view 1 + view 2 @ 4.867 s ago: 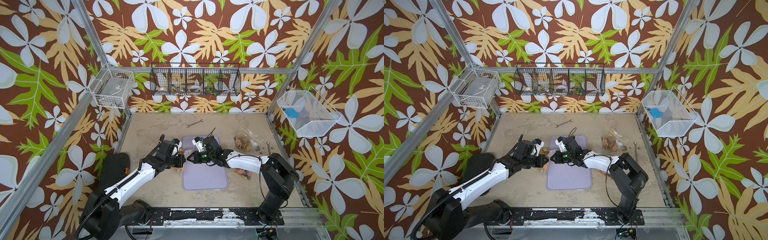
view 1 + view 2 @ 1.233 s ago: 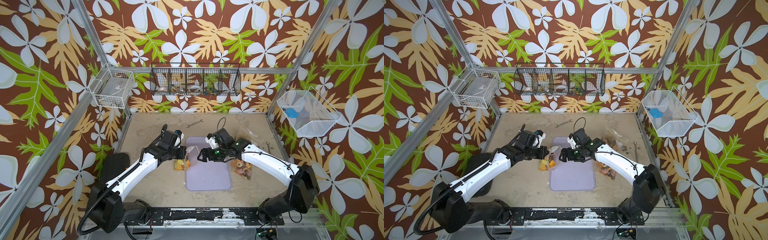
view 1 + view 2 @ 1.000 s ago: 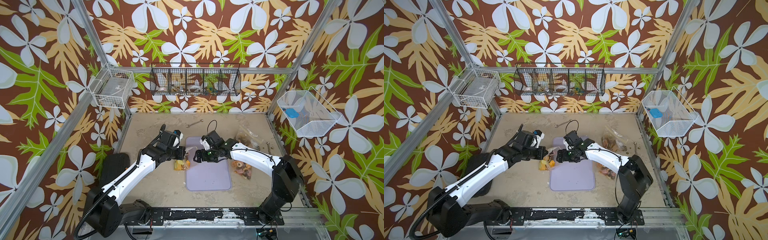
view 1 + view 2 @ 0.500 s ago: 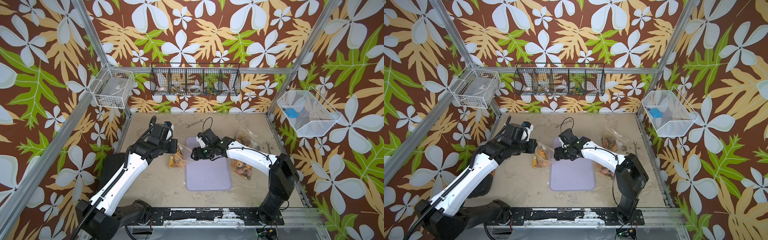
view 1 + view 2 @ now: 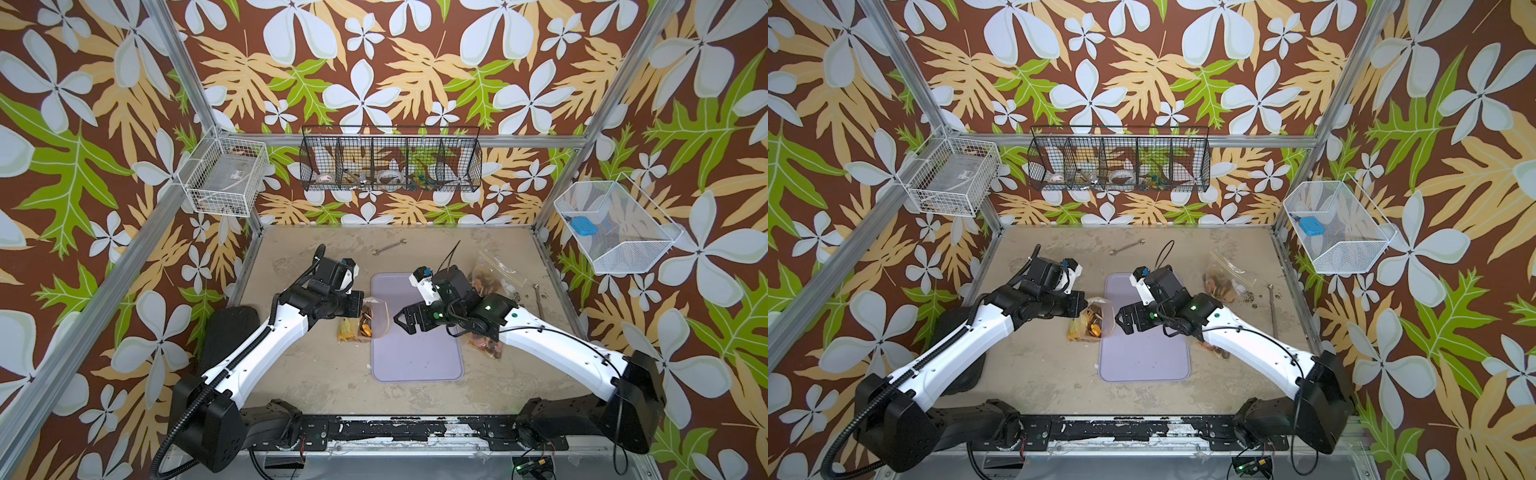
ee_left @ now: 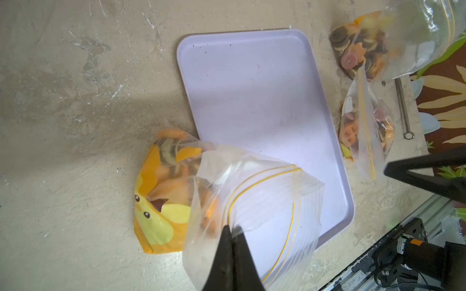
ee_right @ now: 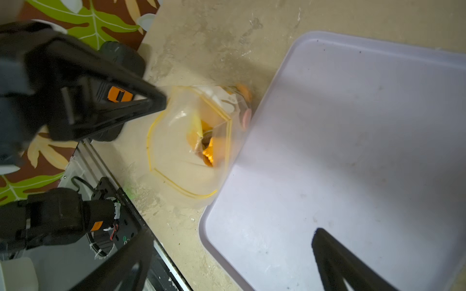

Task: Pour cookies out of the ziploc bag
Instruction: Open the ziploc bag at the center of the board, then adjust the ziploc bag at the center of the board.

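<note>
The left end effector (image 6: pixel 232 230) is clamping fully shut on a fold of clear film at the rim of the ziploc bag (image 6: pixel 264 201). The right end effector (image 5: pixel 402 325) is hovering over the lavender tray (image 5: pixel 415 361) with its jaws spread wide, gripping nothing and facing the bag's mouth. The cookies (image 6: pixel 174 156) are sitting low in the bag, which is resting on the desk (image 5: pixel 311 374) against the tray's long edge. The yellow zip line is gaping in a loop.

The step in hand looks like getting a second hold before tipping. It would be best done by:

- Bringing the right end effector onto the bag's bottom corner or its far rim, rather than into the cookie mass.
- Closing on the film alone.
- Lifting the bottom while the left hold is keeping the mouth low and over the tray's floor.
- Tilting slowly, since thin film can slip from a pinch.

Two other filled bags (image 6: pixel 365 126) are lying on the desk past the tray's far edge and need no handling here.
</note>
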Tool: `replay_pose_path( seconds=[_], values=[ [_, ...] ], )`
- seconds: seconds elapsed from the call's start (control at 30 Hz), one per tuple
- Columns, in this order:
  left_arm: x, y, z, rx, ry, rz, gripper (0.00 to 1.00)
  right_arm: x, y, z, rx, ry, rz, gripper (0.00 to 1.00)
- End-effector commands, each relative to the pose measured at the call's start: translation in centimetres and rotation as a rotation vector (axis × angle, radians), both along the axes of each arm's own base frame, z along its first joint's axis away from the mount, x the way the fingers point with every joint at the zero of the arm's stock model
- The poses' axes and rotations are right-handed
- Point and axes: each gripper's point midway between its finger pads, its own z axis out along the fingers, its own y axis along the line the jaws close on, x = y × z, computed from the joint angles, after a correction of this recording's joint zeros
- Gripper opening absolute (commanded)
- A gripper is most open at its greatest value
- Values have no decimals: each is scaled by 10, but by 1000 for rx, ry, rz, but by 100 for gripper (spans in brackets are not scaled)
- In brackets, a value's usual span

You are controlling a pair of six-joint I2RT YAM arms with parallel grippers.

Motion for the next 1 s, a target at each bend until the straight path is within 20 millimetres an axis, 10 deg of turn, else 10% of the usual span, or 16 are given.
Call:
replay_pose_path(
  seconds=[0.0, 0.2, 0.97],
  values=[
    [10, -8, 10, -18, -43, -30, 0, -10, 12, 28, 70, -157, 123, 100],
    [17, -14, 12, -19, -35, -52, 0, -42, 56, 53, 126, -279, 329, 98],
    [23, -26, 5, -59, -19, -74, 0, -12, 122, -33, 126, -128, 282, 64]
  ],
)
